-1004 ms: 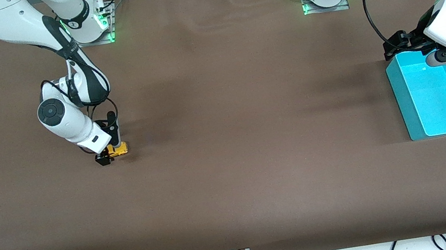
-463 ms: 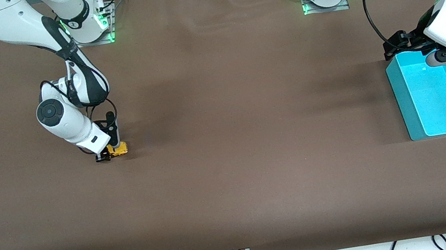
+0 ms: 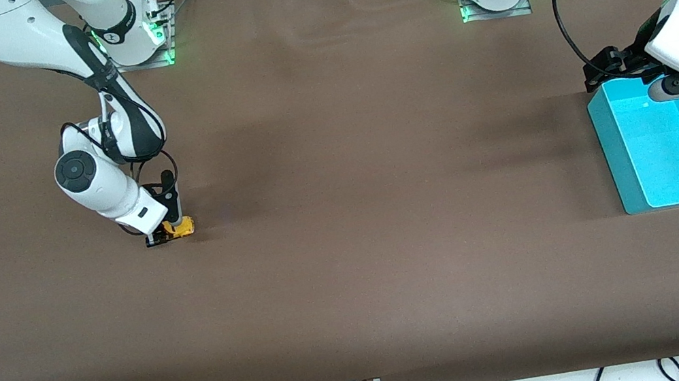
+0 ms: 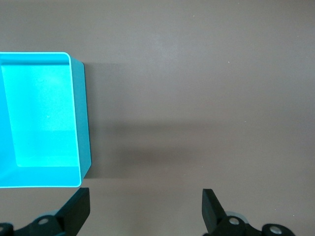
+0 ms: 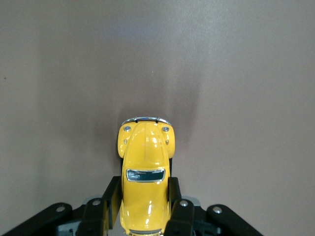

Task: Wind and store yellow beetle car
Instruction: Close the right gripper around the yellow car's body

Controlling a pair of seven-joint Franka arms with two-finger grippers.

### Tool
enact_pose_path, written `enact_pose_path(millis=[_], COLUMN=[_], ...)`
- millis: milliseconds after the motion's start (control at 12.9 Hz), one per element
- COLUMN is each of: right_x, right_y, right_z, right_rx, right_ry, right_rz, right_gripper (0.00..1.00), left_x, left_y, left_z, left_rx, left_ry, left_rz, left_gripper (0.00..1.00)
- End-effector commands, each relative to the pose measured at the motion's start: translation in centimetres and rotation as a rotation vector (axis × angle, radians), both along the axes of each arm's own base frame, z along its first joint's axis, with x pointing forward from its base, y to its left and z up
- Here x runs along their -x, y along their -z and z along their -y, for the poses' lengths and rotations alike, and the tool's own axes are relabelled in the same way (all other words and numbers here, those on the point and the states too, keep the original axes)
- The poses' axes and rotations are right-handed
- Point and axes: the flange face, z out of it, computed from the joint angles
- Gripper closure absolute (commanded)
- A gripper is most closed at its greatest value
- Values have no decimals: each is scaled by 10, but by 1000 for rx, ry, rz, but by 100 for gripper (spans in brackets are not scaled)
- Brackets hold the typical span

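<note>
Right tool (image 3: 162, 238) has closed on glossy yellow beetle car (image 5: 145, 172); left tool (image 4: 145, 209) waits open.

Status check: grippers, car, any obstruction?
Right gripper shut on car, on table. Left gripper open, waiting over bin edge. Nothing in the way.

Brown table (image 3: 353, 271): yellow beetle car (image 3: 181, 228), teal bin (image 3: 630, 197).

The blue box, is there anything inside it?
The blue box looks empty: only its bare turquoise floor shows. The corner under the waiting left end effector is covered. The yellow beetle car is on the table, clamped in the right end effector.
</note>
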Motion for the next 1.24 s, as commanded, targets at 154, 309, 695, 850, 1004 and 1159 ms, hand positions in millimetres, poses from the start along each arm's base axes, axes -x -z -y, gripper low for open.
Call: enact_pose_path(millis=[154,309,695,850,1004,1159], right_x=[5,2,-1,0,0,2], right_y=[5,4,4,7,7,7], right_z=[24,42,89,106,121,140], right_rx=[-1,1,6,8,9,11], right_ry=[20,12,1,-11,-17,-23], right_rz=[-12,-11,-13,-19,-19,-22], right_gripper=[57,57,56,56,56,56], left_x=[-3,-3,-3,-3,-3,-3], left_y=[-6,-6,-6,-6,-6,-6], left_z=[-1,-1,-1,-1,-1,-1], left_rx=[14,14,14,14,14,14], left_ry=[11,11,11,11,11,11], left_rz=[-4,-4,-4,-4,-4,-4], left_gripper=[0,0,0,0,0,0])
